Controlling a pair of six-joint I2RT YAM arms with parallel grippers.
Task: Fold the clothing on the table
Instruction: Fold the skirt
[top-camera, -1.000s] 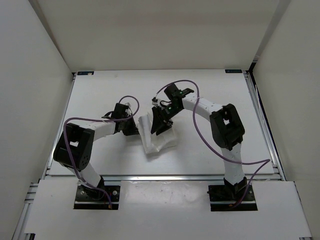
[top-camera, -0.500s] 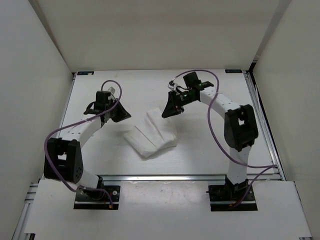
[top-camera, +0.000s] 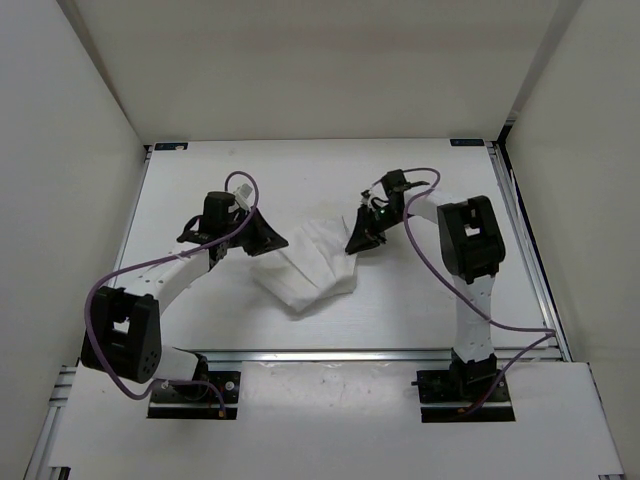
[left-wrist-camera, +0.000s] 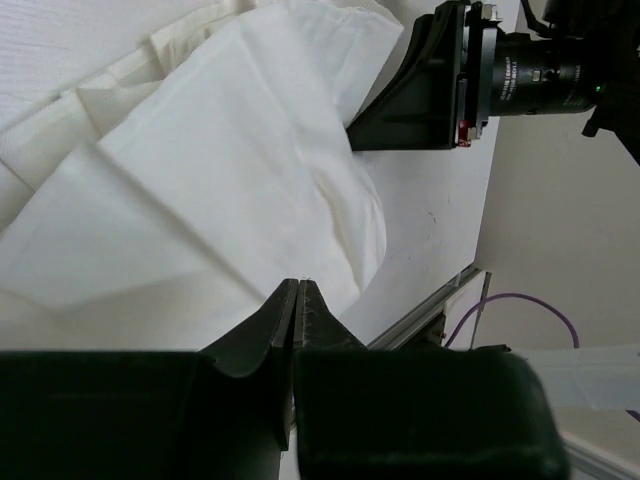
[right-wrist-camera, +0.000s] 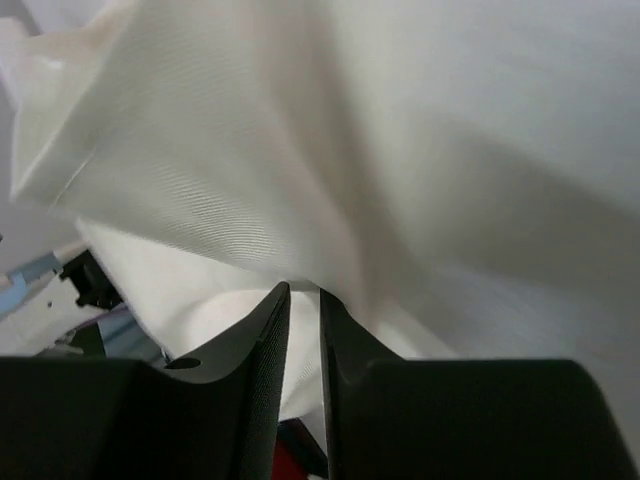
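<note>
Where both arms reach in over the table (top-camera: 200, 180), the clothing (top-camera: 312, 268) lies between the two sets of fingertips, a white ribbed piece fanned into overlapping folds.

Left gripper (top-camera: 280, 243): fingers (left-wrist-camera: 250, 340) pressed together, tips touching, held well above the fabric. The cloth spreads ahead of the tips and to both sides of them. No layer is caught between them.

Right gripper (top-camera: 353, 246): fingers (right-wrist-camera: 262, 330) drawn in to a narrow slit with white fabric in it at the tips, so pinched on an edge of the clothing. Beyond these tips the fabric rises in a loose, blurred fold close to the wrist camera.

In the left wrist view the right fingers show as a dark wedge at the far side of the cloth, across it from the left tips.

Most of the clothing lies on the table nearer the arm bases than either pair of tips
</note>
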